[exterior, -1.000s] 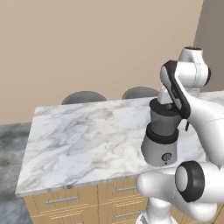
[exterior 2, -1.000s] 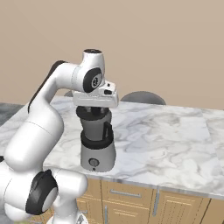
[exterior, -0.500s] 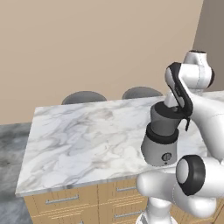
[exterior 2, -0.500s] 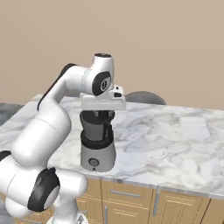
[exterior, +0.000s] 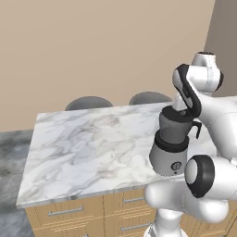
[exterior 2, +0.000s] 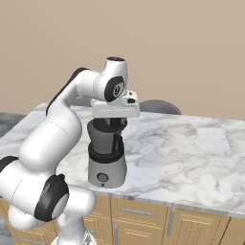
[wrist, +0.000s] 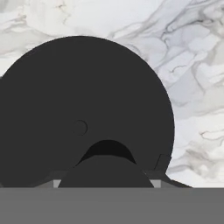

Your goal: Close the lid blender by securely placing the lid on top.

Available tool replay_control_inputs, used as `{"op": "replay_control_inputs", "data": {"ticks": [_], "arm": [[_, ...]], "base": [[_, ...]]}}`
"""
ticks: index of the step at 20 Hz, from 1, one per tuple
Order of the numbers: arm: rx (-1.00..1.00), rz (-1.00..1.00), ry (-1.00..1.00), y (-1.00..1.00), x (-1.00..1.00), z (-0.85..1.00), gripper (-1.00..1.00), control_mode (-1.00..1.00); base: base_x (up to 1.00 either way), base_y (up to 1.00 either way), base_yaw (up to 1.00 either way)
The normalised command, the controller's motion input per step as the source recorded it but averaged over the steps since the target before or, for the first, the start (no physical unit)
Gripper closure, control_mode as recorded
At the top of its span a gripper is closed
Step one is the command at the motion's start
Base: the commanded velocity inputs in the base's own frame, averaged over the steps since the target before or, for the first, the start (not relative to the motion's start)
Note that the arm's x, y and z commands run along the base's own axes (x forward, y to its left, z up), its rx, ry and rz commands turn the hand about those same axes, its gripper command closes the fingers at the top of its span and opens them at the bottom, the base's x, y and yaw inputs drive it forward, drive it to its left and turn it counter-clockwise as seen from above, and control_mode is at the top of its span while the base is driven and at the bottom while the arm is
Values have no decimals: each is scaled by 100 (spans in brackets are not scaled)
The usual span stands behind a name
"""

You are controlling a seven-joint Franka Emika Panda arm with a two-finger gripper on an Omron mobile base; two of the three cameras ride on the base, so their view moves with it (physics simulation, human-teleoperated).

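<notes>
Nearest the hand camera, a dark rounded knob rises at the bottom of its picture, and behind it spreads a broad black disc (wrist: 83, 113); I take this for the lid held close under the hand with the blender's dark jar mouth beneath, though the two cannot be told apart there. The gripper (exterior 2: 115, 123) hangs above the blender (exterior 2: 107, 155), its white hand flat over the jar top; whether the fingers are clamped on the knob or spread is hidden by the hand, so I cannot tell. The relation that matters is not only vertical: the jar's long axis stands upright and the hand sits a little to the right of that axis in the right base picture, so the coming move looks like a short press downward with a small sideways shift. From the left base camera the jar's black side handle (exterior: 198, 128) points toward the arm's side, close beside the wrist. The blender stands near the front edge of the marble counter (exterior: 83, 148), above wooden drawers (exterior 2: 143, 213). Beyond the counter, two grey stool seats (exterior: 89, 102) sit against the beige wall, well apart from the work.
</notes>
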Motion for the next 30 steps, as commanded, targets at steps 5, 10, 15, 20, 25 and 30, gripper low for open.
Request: {"op": "replay_control_inputs", "data": {"ticks": [5,10,15,20,25,30], "arm": [[0,1,0,16,10,-3,100,-100],[0,6,0,0,-1,-9,100,-100],[0,6,1,0,-5,-6,100,-100],[0,5,0,4,-28,-6,100,-100],[0,5,2,6,-18,-4,100,-100],[0,3,2,3,0,-11,100,-100]], "base": [[0,0,0],[0,0,0],[0,0,0],[0,0,0],[0,0,0],[0,0,0]]}}
